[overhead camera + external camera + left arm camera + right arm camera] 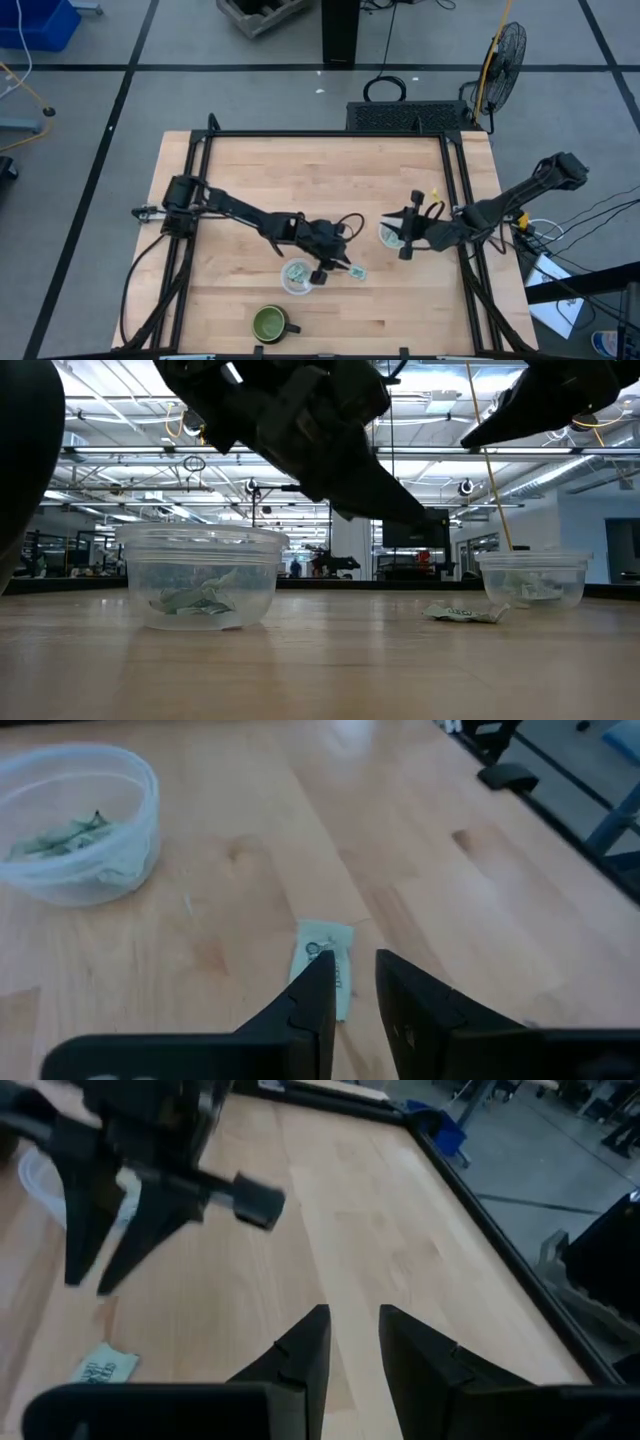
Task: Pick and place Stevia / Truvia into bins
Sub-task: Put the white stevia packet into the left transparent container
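Note:
One pale green and white Stevia packet [352, 270] lies flat on the wood between the two clear cups; it also shows in the low view [465, 613]. My left gripper [338, 262] hovers above the table just short of that packet [325, 958], its fingers [355, 982] open by a narrow gap. The left cup [297, 277] stands beside it and holds several packets [60, 835]. My right gripper [402, 235] hangs over the right cup [390, 236], which also holds packets [525, 588]. Its fingers [355, 1330] are narrowly open and hold nothing.
A dark green mug [270, 322] stands near the table's near edge, in front of the left cup. A black frame rail [465, 190] runs along the table's sides and far edge. Bare wood lies across the far half of the table [320, 170].

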`<state>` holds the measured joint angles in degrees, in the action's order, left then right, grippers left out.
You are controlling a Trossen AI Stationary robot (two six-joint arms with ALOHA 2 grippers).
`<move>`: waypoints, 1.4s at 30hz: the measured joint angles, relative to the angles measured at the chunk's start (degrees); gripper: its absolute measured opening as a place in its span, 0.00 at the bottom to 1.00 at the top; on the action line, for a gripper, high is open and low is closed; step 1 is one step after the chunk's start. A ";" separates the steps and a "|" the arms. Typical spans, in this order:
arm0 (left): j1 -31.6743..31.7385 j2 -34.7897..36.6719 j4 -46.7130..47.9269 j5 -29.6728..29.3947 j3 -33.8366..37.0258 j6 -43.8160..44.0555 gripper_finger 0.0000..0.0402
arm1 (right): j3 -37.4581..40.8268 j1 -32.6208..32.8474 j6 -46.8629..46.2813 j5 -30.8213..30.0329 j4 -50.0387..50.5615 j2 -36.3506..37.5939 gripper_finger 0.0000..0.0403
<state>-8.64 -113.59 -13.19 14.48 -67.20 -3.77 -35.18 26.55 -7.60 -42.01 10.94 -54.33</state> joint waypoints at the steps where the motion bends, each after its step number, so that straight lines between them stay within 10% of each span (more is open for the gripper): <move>1: -0.11 -0.62 -0.73 -0.39 -0.01 -0.21 0.21 | 0.00 0.00 0.65 -0.12 0.00 0.41 0.20; 13: -0.01 -7.33 -2.07 -0.28 -5.81 -4.18 0.49 | 0.00 -0.18 15.97 -0.18 -11.78 2.43 0.19; 27: 0.73 -14.35 6.35 -3.26 -12.22 -5.14 0.51 | 0.00 -2.59 23.30 -0.12 -16.52 2.43 0.19; 42: 3.35 -13.80 9.24 -0.53 -12.27 -6.11 0.18 | 0.00 -4.09 25.04 0.01 -16.55 2.43 0.19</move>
<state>-5.29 -127.39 -3.95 13.95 -79.47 -9.88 -35.18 22.46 17.43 -42.00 -5.61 -51.90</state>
